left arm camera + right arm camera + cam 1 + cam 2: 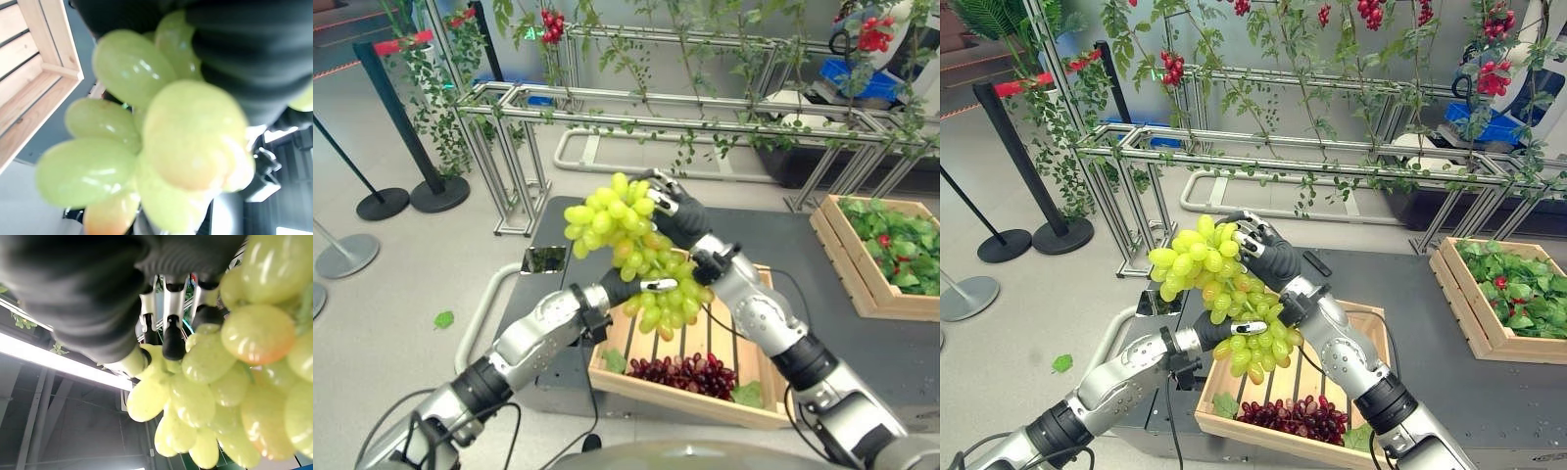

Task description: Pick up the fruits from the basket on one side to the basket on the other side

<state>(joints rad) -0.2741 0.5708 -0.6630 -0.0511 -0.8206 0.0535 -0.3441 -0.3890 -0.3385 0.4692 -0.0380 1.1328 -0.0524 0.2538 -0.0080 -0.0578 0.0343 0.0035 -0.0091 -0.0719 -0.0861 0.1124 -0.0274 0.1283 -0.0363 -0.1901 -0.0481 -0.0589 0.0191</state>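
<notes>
The green grape bunch (pixel 631 245) hangs in the middle of the frame, above the near wooden crate (pixel 636 377), where a red grape bunch (pixel 683 372) lies at the lower edge. The right hand (pixel 674 211) has its fingers curled on the top of the bunch. The left hand (pixel 641 287) is against its lower part; how far its fingers close I cannot tell. To do this step well, the left hand should hold the bunch firmly before the right hand lets go, so no berries fall.
</notes>
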